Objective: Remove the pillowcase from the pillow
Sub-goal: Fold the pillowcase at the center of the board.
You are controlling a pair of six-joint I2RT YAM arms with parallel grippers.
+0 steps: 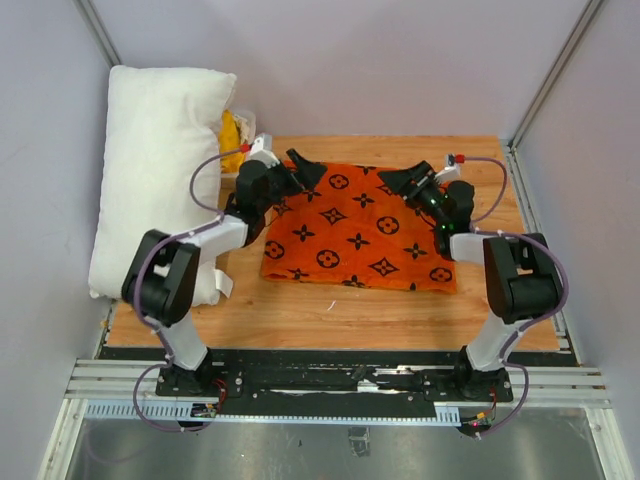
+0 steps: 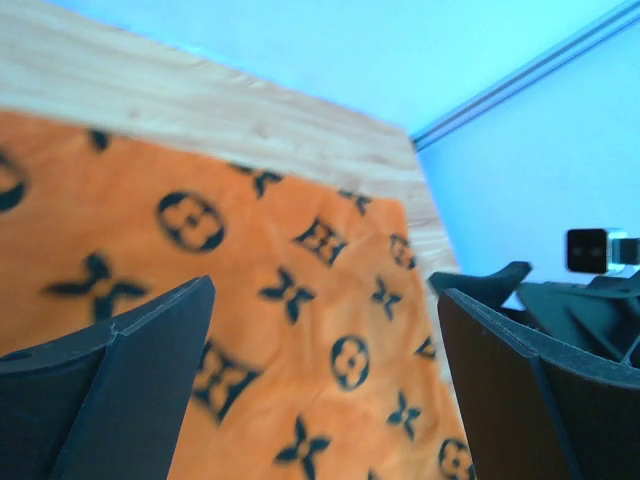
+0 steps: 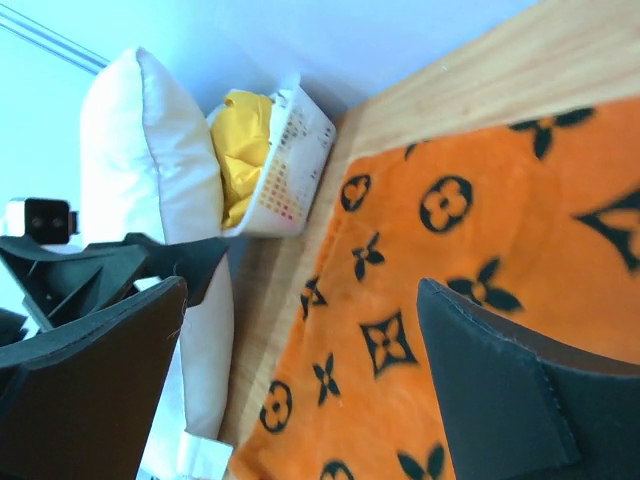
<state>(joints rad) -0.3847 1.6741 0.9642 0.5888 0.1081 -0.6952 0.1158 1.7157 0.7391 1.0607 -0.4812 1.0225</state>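
2 end effectors stand with their fingers spread wide and nothing between them. The left end effector (image 1: 305, 168) is over the far left corner of the pillowcase (image 1: 358, 232), and the right end effector (image 1: 405, 180) is over the far right part of it. They point toward each other. From the left wrist, the dark fingers (image 2: 120, 380) frame printed orange cloth and a strip of bare wood beyond it. The right wrist view shows the same print between its own fingers (image 3: 500, 390). Neither fingertip touches the cloth.

The pillowcase lies flat and spread on the bench (image 1: 340, 320) between the 2 arms. It is orange with black flower and circle motifs, and its near edge is slightly wavy.

The pillow (image 1: 155, 170) is out of the case. It is plump, plain white, and lies along the left edge of the bench by the wall, beside the left arm and apart from the pillowcase. To the right of its far end, a white basket (image 3: 295, 160) holds a plain yellow cloth (image 3: 245, 140) and touches the pillow's side.
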